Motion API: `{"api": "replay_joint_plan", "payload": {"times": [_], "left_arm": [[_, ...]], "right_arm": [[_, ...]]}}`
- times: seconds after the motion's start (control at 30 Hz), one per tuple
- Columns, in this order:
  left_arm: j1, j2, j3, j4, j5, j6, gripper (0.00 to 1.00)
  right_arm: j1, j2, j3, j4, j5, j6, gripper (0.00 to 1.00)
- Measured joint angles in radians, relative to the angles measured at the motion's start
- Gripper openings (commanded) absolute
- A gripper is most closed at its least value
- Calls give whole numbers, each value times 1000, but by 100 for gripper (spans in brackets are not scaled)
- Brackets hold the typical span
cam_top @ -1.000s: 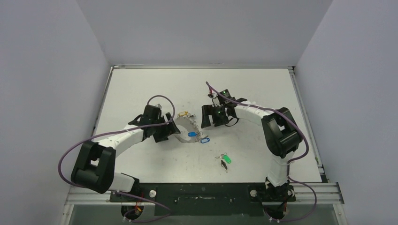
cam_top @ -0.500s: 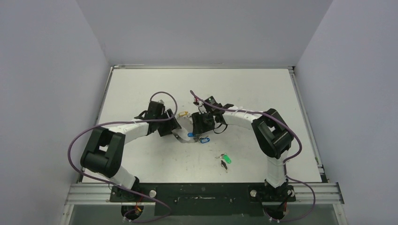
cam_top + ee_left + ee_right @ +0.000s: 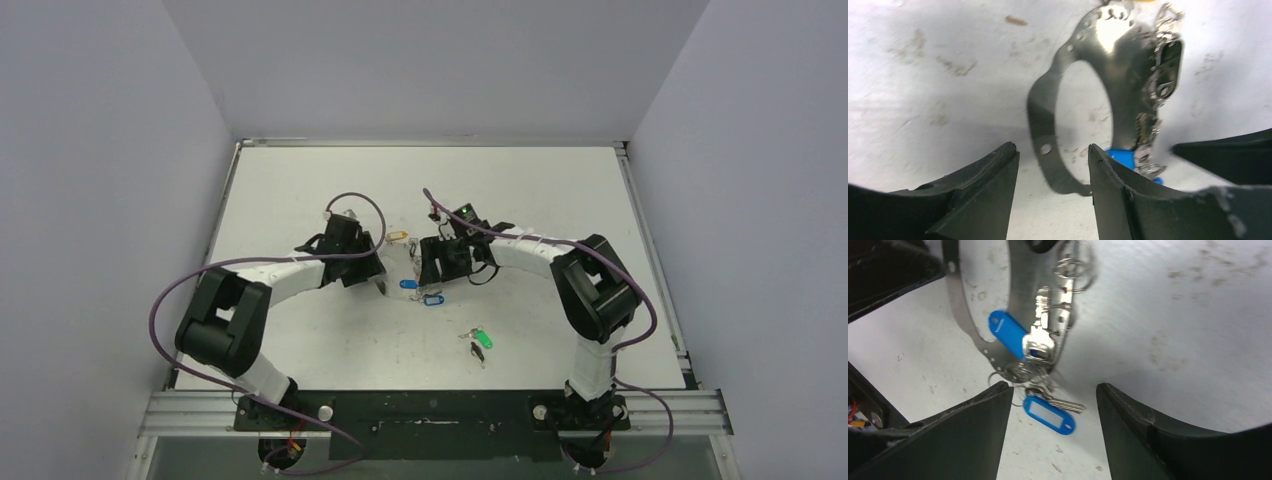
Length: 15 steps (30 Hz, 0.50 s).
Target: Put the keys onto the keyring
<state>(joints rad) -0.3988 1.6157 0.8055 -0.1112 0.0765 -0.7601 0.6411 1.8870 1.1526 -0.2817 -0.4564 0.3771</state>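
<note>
Left gripper (image 3: 1052, 150): jaws apart, straddling keyring (image 3: 1118, 65) edge. Right gripper (image 3: 1054, 387): jaws apart above blue-tagged keys (image 3: 1050, 415) touching keyring.

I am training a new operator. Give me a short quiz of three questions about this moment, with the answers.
1. True or false: the green-tagged key hangs on the keyring.
2. How many blue tags does the right wrist view show? A one, B two, C four.
3. Fill in: the left gripper and the right gripper both stand ___.
Key: 1 false; 2 B; 3 open.
</note>
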Motion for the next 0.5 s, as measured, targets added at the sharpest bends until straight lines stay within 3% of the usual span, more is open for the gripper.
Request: {"api": "replay_joint_plan", "payload": {"times": [0.23,0.5], "left_arm": [[-94,-95,-25,-110,-121,59,52],[-203,-83,-26,-43,-119,61,52]], "right_arm": [[-98,-34,-34,-12,4,-16,68],[-100,-36,-37,-10,0,-35,67]]}}
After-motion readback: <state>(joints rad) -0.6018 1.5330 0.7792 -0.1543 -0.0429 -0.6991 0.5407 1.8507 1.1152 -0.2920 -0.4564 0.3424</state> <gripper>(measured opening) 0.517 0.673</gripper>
